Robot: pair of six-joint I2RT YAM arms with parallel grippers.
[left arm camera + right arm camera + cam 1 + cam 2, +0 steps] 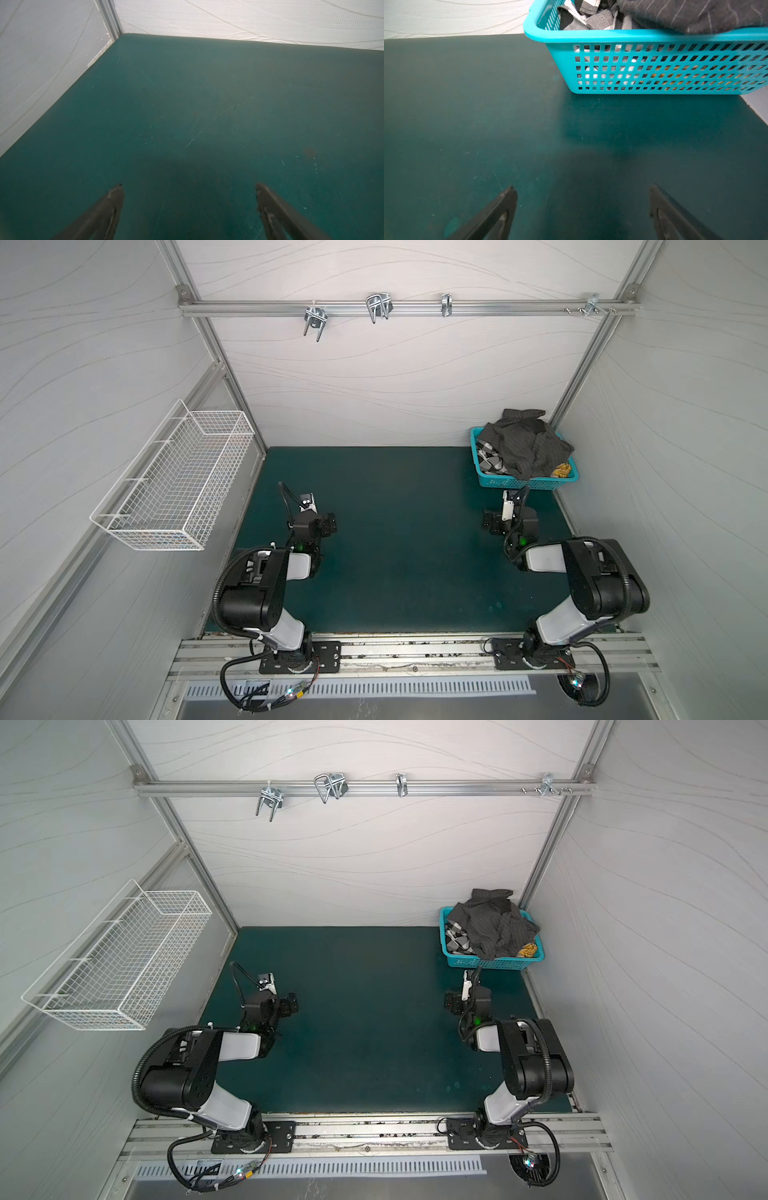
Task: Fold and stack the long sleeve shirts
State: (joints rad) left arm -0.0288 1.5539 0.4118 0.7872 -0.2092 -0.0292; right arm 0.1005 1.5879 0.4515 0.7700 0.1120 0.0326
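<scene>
Plainly the right gripper gapes wide and empty over the mat, just short of the teal basket; the left gripper gapes too, well apart; the 3 long sleeve shirts lie heaped inside; best pinch only the top pinstriped shirt, lifting high.

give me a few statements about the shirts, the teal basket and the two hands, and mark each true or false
1. The dark pinstriped shirt lies on top of the pile in the teal basket. True.
2. The left hand and the right hand are both open. True.
3. The right hand holds a sleeve. False: it holds nothing and is over the bare green mat, short of the basket.
4. A folded shirt lies on the mat. False: all the cloth in view is in the basket.
5. Some yellow cloth shows beside the pinstriped shirt. True.
</scene>
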